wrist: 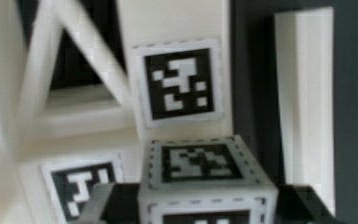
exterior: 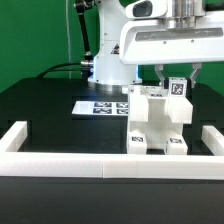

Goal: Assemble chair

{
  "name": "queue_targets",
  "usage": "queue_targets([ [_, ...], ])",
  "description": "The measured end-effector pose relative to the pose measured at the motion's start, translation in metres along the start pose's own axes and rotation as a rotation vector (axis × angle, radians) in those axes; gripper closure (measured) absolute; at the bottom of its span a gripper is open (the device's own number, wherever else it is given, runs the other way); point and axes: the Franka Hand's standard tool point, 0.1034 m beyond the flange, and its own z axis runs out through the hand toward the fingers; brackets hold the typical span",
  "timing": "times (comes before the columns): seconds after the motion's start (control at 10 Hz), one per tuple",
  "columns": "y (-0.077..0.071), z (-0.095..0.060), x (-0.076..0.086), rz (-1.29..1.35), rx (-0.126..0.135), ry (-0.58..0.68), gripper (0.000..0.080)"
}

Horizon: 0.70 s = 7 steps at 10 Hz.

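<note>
- Your chair [exterior: 158, 125] stands part-built on the black table [exterior: 40, 115], toward the exterior view's right, with a tagged block [exterior: 178, 88] at its top.
- The gripper [exterior: 178, 80] hangs straight above, jaws drawn in tight on that tagged block.
- Nothing visibly pins the chair down, so I judge that a skewed push or lift could jam the block or tip the whole stack.
- The border rail [exterior: 110, 160] lies just in front and limits any sliding forward.
- The marker board [exterior: 100, 106] lies well apart, out of the way.

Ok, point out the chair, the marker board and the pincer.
chair [exterior: 157, 120], exterior view, on its white front face.
marker board [exterior: 100, 106], exterior view, on the middle of its tagged top.
pincer [exterior: 178, 84], exterior view, midway between the fingertips.
</note>
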Motion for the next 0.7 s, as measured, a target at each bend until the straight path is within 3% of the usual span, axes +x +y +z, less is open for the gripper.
queue_targets([
  [0.7, -0.0031, 0.0, 0.0, 0.588, 0.027, -0.006, 0.0512],
])
